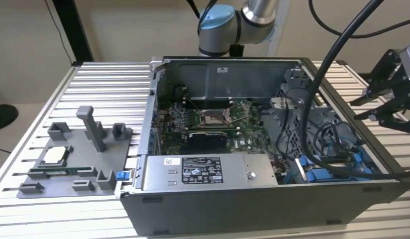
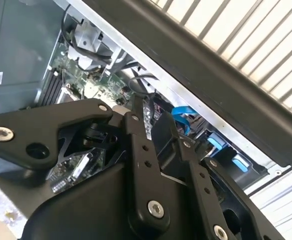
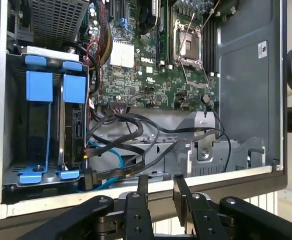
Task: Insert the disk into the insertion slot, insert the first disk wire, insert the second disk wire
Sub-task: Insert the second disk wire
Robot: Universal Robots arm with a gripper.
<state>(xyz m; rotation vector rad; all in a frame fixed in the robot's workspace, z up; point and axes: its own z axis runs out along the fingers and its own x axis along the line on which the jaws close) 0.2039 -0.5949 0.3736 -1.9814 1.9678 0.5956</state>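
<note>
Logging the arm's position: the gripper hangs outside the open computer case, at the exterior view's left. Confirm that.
Wrong side. The gripper hangs outside the open computer case, at the exterior view's right, as the exterior view shows. What lies at that view's left is the grey fixture tray.

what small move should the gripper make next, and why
Probably ease the open gripper in over the grey metal case wall toward the black cable connector. The gripper holds nothing and hangs outside the case; the flat disk in its blue plastic carrier looks already seated in the grey metal drive bay with blue rails, and the connector appears to lie unplugged beside it.
</note>
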